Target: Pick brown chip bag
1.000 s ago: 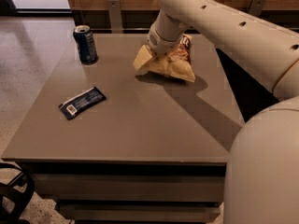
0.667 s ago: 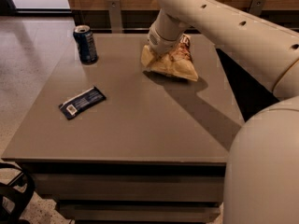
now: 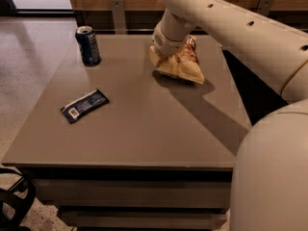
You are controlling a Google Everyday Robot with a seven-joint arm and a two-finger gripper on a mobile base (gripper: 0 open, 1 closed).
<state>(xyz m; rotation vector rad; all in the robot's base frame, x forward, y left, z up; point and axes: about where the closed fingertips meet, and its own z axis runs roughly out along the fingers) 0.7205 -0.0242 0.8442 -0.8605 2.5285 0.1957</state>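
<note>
The brown chip bag [image 3: 184, 61], crinkled with a tan-yellow lower part and a dark top, is at the far middle of the table [image 3: 144, 124]. My gripper [image 3: 167, 52] comes down onto the bag's left end from above and is shut on it. The wrist hides the fingertips. The bag sits tilted, its right end low, with a shadow on the table just beneath it.
A blue drink can [image 3: 88, 45] stands at the far left corner. A flat dark blue wrapper [image 3: 84, 105] lies on the left half. My arm [image 3: 240, 28] spans the right side above the table. Wooden wall behind, floor at left.
The bag's left corner has drawn in to the right and the bag has not risen. The can and wrapper have not moved.
</note>
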